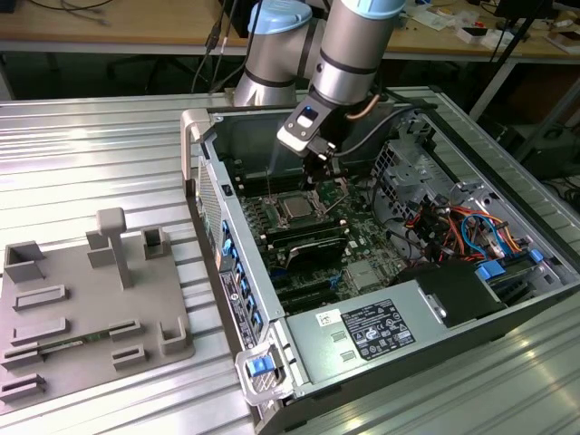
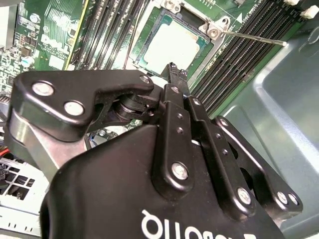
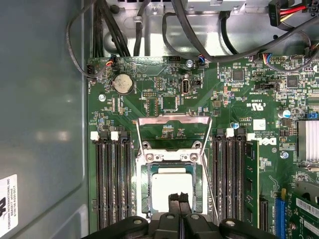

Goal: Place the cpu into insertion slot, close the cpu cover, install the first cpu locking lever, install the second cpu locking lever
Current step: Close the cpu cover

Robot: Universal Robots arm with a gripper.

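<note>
The cpu is being cradled by the insertion slot, cpu cover raised; the end effector is being held pressed together, empty. The cover's free edge wants even pushing.

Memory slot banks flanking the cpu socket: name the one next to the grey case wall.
The bank with the bare grey case wall running right alongside it. The other bank lies across the cpu, with green board on its far side.
</note>
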